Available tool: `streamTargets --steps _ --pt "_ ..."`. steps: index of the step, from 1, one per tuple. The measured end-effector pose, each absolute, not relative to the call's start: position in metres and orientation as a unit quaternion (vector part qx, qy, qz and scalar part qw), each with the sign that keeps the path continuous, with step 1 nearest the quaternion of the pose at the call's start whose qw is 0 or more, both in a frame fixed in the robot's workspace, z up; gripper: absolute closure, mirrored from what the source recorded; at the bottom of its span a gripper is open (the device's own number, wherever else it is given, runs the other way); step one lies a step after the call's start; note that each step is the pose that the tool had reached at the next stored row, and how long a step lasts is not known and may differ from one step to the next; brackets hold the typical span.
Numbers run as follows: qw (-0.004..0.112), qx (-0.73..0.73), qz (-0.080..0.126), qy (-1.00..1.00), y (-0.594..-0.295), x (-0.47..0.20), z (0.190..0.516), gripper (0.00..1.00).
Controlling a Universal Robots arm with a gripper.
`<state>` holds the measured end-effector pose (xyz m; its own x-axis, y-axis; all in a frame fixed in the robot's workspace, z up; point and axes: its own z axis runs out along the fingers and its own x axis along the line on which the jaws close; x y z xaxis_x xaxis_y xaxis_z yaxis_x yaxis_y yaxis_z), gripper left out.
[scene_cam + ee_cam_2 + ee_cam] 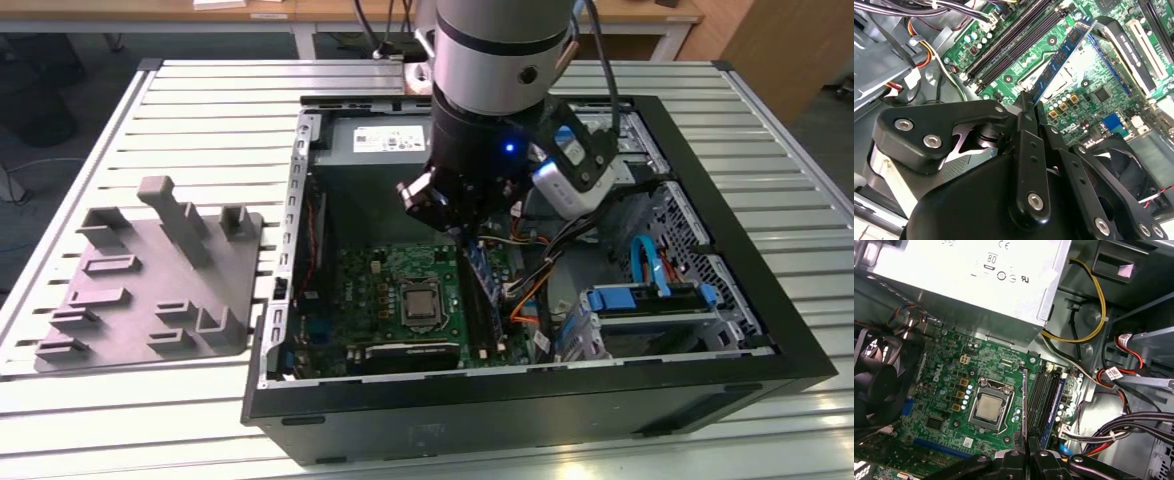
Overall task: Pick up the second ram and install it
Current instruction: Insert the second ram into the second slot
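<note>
A: Gripper?
B: Gripper (1026,447) is down inside the PC case (534,405). Its 2 fingers (1013,462) are clamped tight on 1 end of the second ram (1025,395), held edge-on.
A: Where does the stick run?
B: Straight out from the gripper toward the motherboard (944,390). The second wrist view shows its row of black chips.
A: Seated?
B: No, not in a slot. The black memory slots (1039,390) lie just beside it, with the CPU socket (988,407) on its other side. Can't tell whether the far end touches the board.
A: Anything else?
B: Grey fixture tray (160,270) sits outside the case, well apart from the gripper.
</note>
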<state>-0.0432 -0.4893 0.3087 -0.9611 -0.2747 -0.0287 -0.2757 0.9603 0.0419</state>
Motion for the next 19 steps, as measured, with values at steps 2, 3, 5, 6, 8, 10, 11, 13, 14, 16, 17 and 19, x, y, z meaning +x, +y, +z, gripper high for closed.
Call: streamTargets --steps 2,3,5,6,8,10,11,13,14,16,17,19 --pt "0.011 -0.133 0.023 0.991 -0.4893 -0.0432 0.3086 0.86" --pt "0.012 -0.129 0.023 0.991 -0.4893 -0.0432 0.3086 0.86" --pt "0.012 -0.123 0.023 0.992 -0.4893 -0.0432 0.3086 0.86" --pt "0.012 -0.12 0.023 0.992 -0.4893 -0.0432 0.3086 0.86" --pt "0.012 -0.114 0.022 0.993 -0.4893 -0.0432 0.3085 0.86" --pt "0.012 -0.108 0.022 0.994 -0.4893 -0.0432 0.3085 0.86" --pt "0.012 -0.105 0.022 0.994 -0.4893 -0.0432 0.3084 0.86" --pt "0.012 -0.098 0.022 0.995 -0.4893 -0.0432 0.3084 0.86" --pt "0.012 -0.095 0.022 0.995 -0.4893 -0.0432 0.3084 0.86" --pt "0.012 -0.089 0.022 0.996 -0.4893 -0.0432 0.3084 0.86" --pt "0.013 -0.086 0.022 0.996 -0.4893 -0.0432 0.3084 0.86" --pt "0.013 -0.08 0.022 0.996 -0.4893 -0.0432 0.3083 0.86"
